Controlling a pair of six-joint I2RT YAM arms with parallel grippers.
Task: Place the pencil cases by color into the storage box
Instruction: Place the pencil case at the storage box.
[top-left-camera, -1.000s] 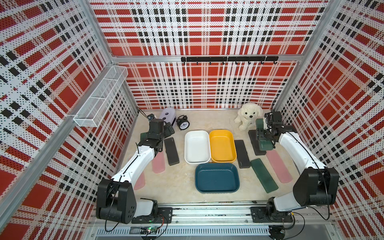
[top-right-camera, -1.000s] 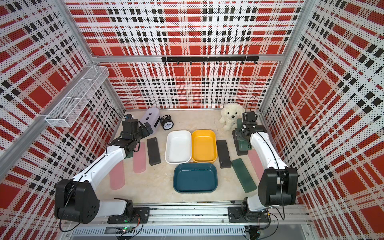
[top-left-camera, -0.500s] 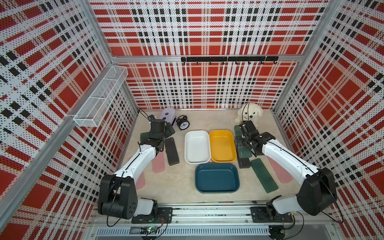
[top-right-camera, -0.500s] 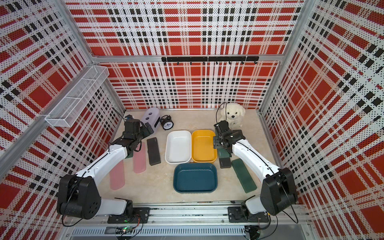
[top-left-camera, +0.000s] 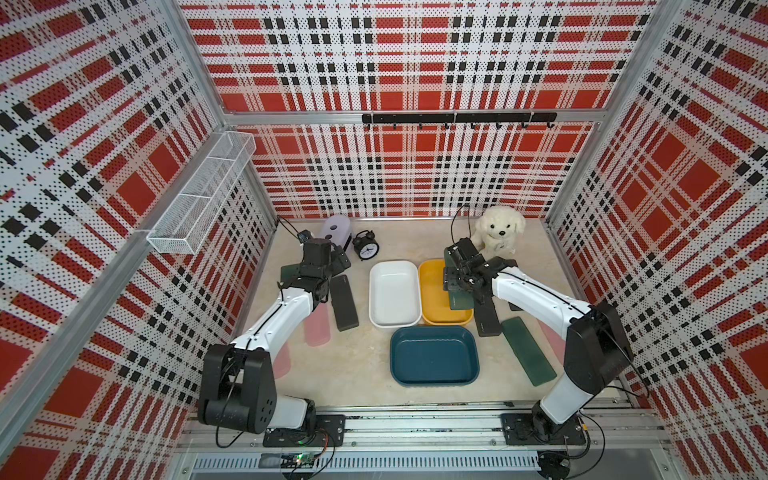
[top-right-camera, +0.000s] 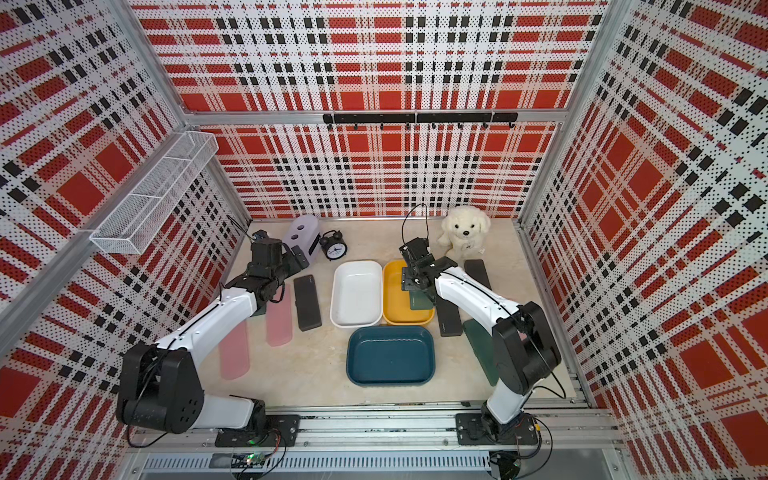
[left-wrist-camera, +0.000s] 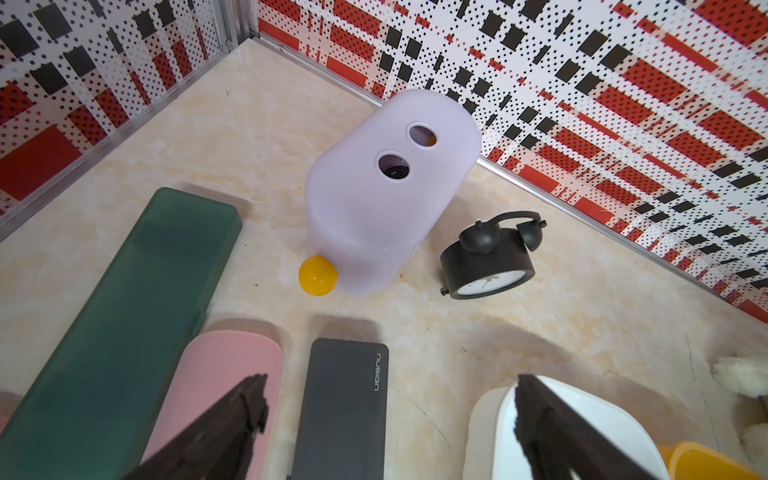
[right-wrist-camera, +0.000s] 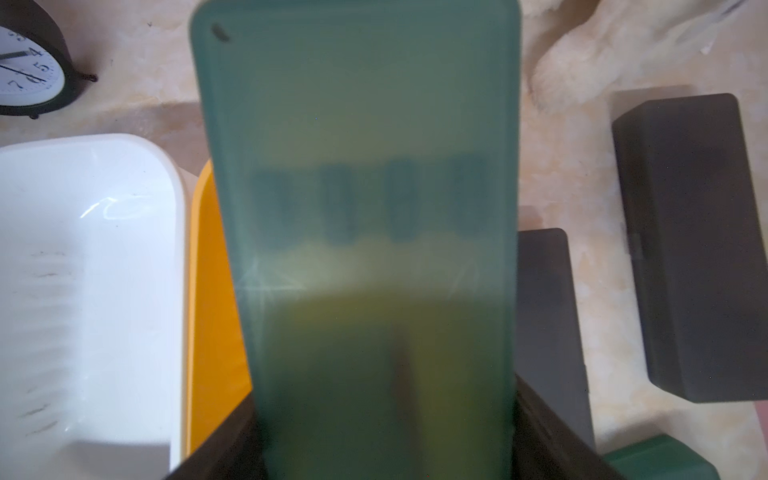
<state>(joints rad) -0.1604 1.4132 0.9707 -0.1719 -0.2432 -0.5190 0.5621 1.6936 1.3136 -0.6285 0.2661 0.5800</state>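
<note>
The dark green pencil case (right-wrist-camera: 361, 208), frosted and half see-through, hangs clamped in the right gripper (top-left-camera: 459, 286) over the yellow bin (top-left-camera: 432, 301) at mid-surface. Its gripped end is hidden, and the blurred dark shapes inside may be lettering. Near the surface's back-left corner, the left gripper (left-wrist-camera: 388, 380) gapes empty above a black case (left-wrist-camera: 345, 415) marked "nusign".

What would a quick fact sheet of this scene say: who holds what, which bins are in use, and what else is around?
Right gripper: shut on a green pencil case, held over the yellow bin
Left gripper: open, holding nothing, near a black case
Bins: white bin and blue bin hold nothing
Loose cases: pink, green and black ones lie on the table on both sides of the bins
Other things at the back: lilac box, alarm clock, plush dog
</note>
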